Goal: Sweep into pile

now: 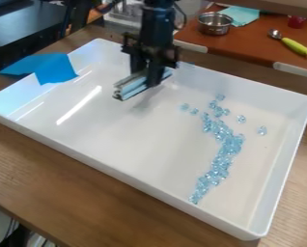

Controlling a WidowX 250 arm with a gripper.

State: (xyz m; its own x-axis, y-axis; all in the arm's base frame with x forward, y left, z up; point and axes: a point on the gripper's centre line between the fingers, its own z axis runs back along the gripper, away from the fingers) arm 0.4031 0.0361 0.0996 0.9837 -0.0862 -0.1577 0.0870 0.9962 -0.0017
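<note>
The fingers of the gripper [147, 71] are closed on a bar-like sweeping tool [132, 88], whose long axis slants from lower left to upper right in the view. A faint shadow lies on the tray floor below it, so the tool is probably held just above the surface, though the exact gap is hard to judge. Outward from there, across a stretch of the white tray [149, 185], the light blue beads [220, 159] lie to the right of the tool and nearer the camera, well apart from it. They form a long, bent strip running from the far side down toward the near wall, with a few strays on either side. The strip stands much steeper in the view than the tool, so the two axes cross rather than match. The next move likely calls for carrying the tool rightward to the strip's far end, lowering it, then pushing along the strip to bunch it up; strays could slip past the ends.
</note>
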